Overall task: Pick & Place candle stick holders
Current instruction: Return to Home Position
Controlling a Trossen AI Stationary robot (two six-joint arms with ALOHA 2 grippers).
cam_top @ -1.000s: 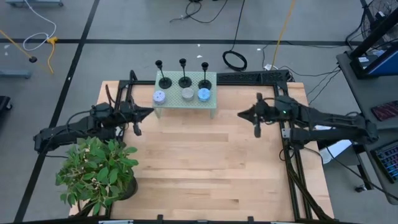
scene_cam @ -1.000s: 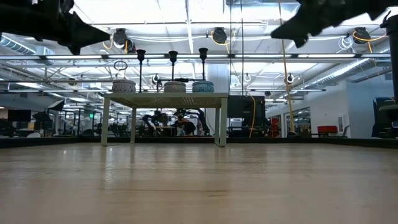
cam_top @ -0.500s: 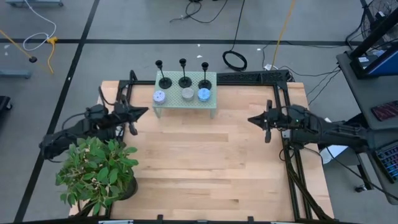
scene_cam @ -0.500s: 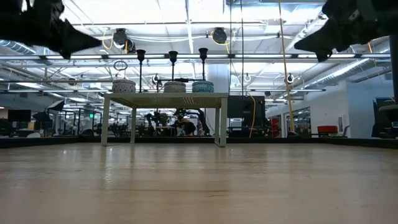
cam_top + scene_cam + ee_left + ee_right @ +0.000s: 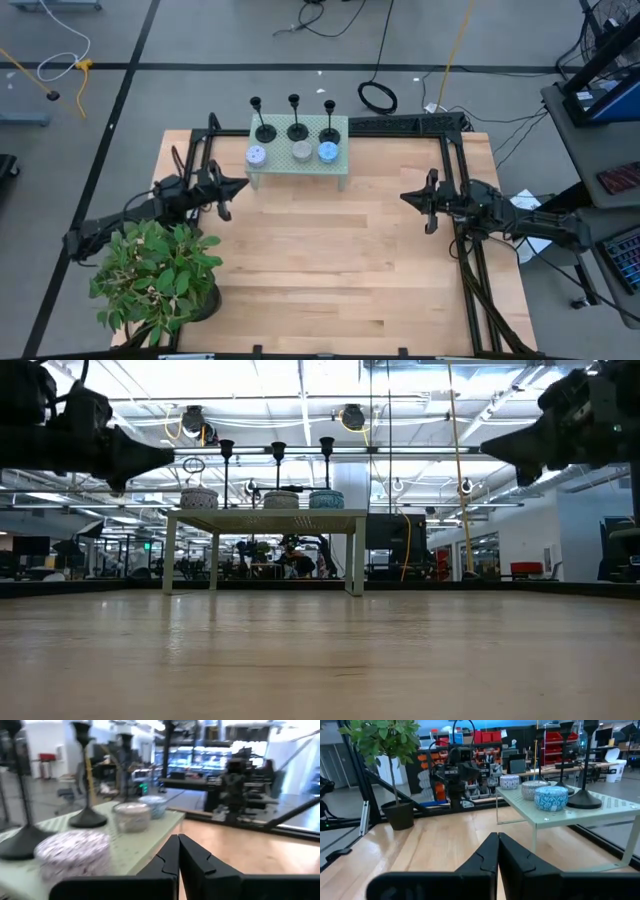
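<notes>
My left jaws and right jaws closed, empty; candle stick holders look light, tippy, so pinch mid-stem.

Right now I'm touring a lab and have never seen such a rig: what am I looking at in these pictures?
Two dark robot arms work at a wooden table. One picture looks straight down, one looks level across the tabletop, and two come from cameras on the wrists. The left pincer and right pincer hang above the wood, both shut and empty. At the back edge stands a small green shelf with three black holders in a row behind three candles. A potted plant stands near the left arm.
</notes>
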